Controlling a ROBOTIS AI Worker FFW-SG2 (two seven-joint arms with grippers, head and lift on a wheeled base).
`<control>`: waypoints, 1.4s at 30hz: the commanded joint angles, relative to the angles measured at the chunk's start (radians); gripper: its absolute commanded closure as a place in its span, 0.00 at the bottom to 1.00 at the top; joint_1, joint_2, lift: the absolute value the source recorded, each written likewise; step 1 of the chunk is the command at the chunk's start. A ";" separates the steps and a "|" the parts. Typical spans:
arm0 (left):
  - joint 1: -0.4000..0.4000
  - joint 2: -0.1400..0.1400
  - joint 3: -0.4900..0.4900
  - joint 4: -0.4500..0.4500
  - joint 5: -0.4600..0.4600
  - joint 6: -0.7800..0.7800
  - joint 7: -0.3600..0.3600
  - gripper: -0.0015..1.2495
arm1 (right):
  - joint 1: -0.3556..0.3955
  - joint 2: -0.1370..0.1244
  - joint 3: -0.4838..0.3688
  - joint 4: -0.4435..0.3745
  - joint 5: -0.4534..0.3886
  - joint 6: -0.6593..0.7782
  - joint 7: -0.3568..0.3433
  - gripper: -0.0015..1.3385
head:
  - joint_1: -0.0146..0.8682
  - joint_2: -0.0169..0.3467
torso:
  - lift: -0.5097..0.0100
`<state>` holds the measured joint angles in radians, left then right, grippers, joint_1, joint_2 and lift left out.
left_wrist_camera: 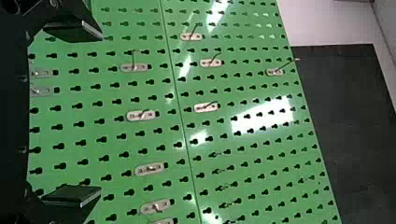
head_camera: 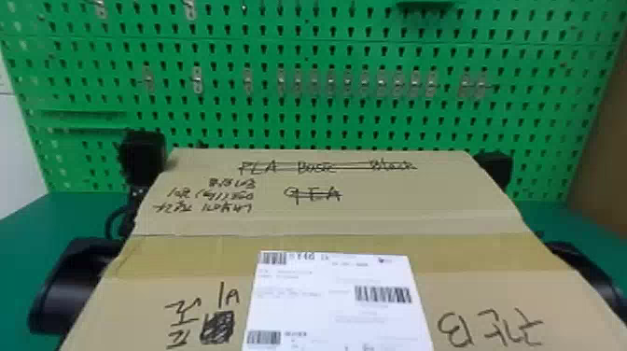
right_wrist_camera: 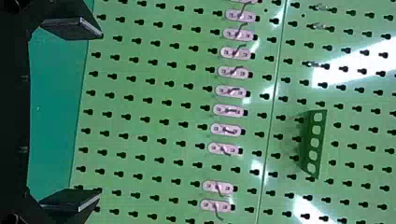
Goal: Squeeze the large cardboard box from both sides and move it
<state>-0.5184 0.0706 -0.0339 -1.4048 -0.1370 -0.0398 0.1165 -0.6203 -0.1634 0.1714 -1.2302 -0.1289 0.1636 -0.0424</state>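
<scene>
Large cardboard box (head_camera: 396, 205) fills lower centre of head view, between left tool (head_camera: 142, 156) at left and right tool (head_camera: 497, 169) at right. Both tools wide.

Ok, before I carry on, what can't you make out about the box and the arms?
All in the head view:
Cardboard box: near end, cut off by the bottom edge.
Whether left arm and right arm touch its sides: hidden by its top.
Whether it rests on the table: hidden by its top.
Label: fine print too small.
</scene>
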 commanded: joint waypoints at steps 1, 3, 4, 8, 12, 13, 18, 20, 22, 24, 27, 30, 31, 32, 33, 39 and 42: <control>0.011 -0.002 -0.003 0.000 0.000 0.000 0.000 0.10 | 0.010 -0.002 -0.003 0.000 0.000 0.000 0.029 0.08 | 0.47 0.19 | 0.58; 0.017 -0.002 -0.003 0.001 0.002 0.000 0.000 0.10 | 0.014 -0.005 -0.003 -0.002 0.000 0.000 0.029 0.08 | 0.47 0.19 | 0.58; 0.018 -0.002 -0.001 0.000 0.002 0.000 0.000 0.10 | 0.017 -0.005 -0.003 -0.002 0.000 0.000 0.029 0.08 | 0.47 0.19 | 0.58; 0.026 -0.002 -0.001 0.000 0.004 0.000 0.000 0.10 | 0.025 -0.008 -0.004 -0.005 -0.002 0.000 0.029 0.08 | 0.47 0.19 | 0.58; 0.035 -0.003 -0.001 0.000 0.005 0.000 0.000 0.10 | 0.037 -0.008 -0.007 -0.005 -0.002 0.000 0.029 0.08 | 0.47 0.19 | 0.58; 0.038 -0.003 -0.001 0.000 0.005 0.000 0.000 0.10 | 0.039 -0.008 -0.007 -0.005 -0.002 0.000 0.029 0.08 | 0.47 0.19 | 0.58; 0.050 -0.005 -0.001 0.001 0.008 0.000 0.000 0.10 | 0.053 -0.013 -0.009 -0.005 0.000 0.000 0.029 0.08 | 0.47 0.19 | 0.58; 0.054 -0.005 -0.001 0.001 0.008 0.000 0.000 0.10 | 0.059 -0.016 -0.007 -0.005 0.000 0.000 0.029 0.08 | 0.47 0.19 | 0.58; 0.057 -0.005 -0.003 0.001 0.008 0.000 0.000 0.10 | 0.064 -0.019 -0.006 -0.005 0.000 0.000 0.029 0.08 | 0.47 0.19 | 0.58; 0.061 -0.005 -0.003 0.001 0.008 0.000 0.000 0.10 | 0.067 -0.022 -0.006 -0.005 -0.002 0.004 0.029 0.08 | 0.47 0.19 | 0.58; 0.064 -0.005 -0.003 0.001 0.010 0.000 0.000 0.10 | 0.071 -0.022 -0.006 -0.005 0.000 0.005 0.029 0.08 | 0.47 0.19 | 0.58; 0.069 -0.003 -0.006 0.001 0.008 0.000 0.000 0.10 | 0.076 -0.022 -0.007 -0.005 0.002 0.007 0.029 0.08 | 0.47 0.19 | 0.58; 0.070 -0.003 -0.006 0.001 0.008 0.000 0.000 0.10 | 0.077 -0.024 -0.007 -0.005 0.002 0.007 0.029 0.08 | 0.47 0.19 | 0.58; 0.072 -0.003 -0.006 0.001 0.010 0.000 0.000 0.10 | 0.077 -0.024 -0.007 -0.005 0.002 0.007 0.029 0.08 | 0.47 0.19 | 0.58; 0.073 -0.003 -0.006 0.001 0.008 0.000 0.000 0.10 | 0.079 -0.025 -0.007 -0.005 0.002 0.007 0.029 0.08 | 0.47 0.19 | 0.58; 0.078 -0.003 -0.003 0.001 0.008 0.001 0.000 0.10 | 0.080 -0.028 -0.009 -0.006 0.002 0.008 0.029 0.08 | 0.47 0.19 | 0.58; 0.080 -0.003 -0.001 0.001 0.008 0.000 0.000 0.10 | 0.080 -0.033 -0.010 -0.008 0.002 0.008 0.029 0.08 | 0.47 0.19 | 0.58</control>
<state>-0.4408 0.0665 -0.0390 -1.4036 -0.1284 -0.0399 0.1165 -0.5400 -0.1915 0.1642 -1.2351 -0.1273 0.1716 -0.0232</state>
